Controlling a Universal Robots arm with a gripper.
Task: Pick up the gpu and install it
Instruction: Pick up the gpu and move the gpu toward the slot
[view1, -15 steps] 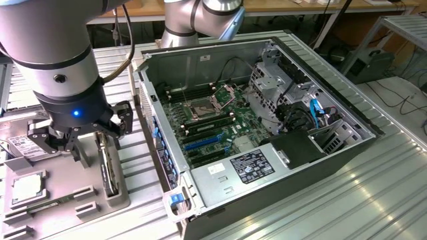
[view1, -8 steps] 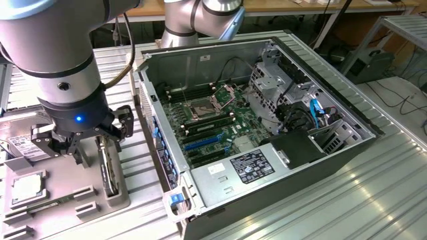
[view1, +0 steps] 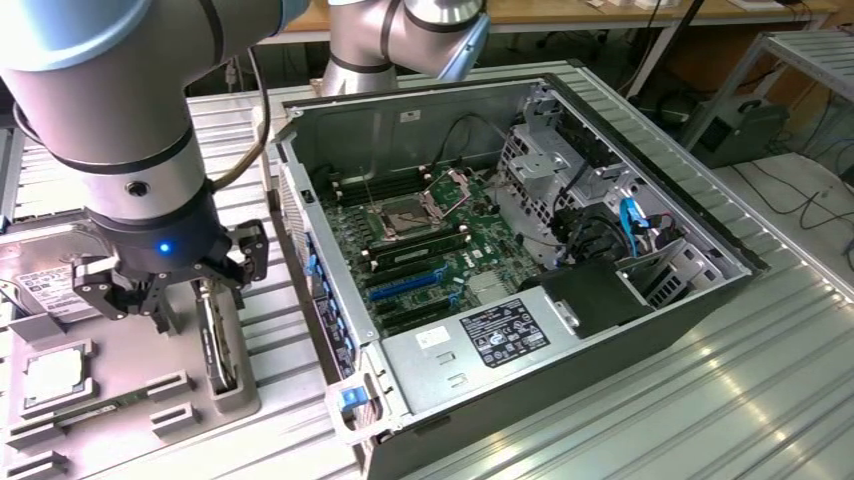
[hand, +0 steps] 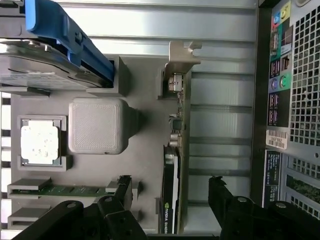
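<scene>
The gpu (hand: 174, 165) stands on edge in a slot of the grey holder tray (hand: 145, 130). It is a thin dark card with a silver end bracket (hand: 181, 62). My gripper (hand: 170, 197) hangs open right above it, one black finger on each side of the card, with gaps on both sides. In the exterior view the gripper (view1: 167, 295) hovers over the tray at the exterior view's left, and the gpu (view1: 218, 345) shows as a dark edge just below its fingers. Nothing is held.
The open computer case (view1: 534, 250) lies beside the tray, motherboard with blue slots (view1: 407, 285) exposed; its rear ports (hand: 280, 70) appear in the wrist view. The tray also holds a hard drive (hand: 50, 50), a processor chip (hand: 40, 141), a green memory stick (hand: 65, 190) and a grey block (hand: 97, 125).
</scene>
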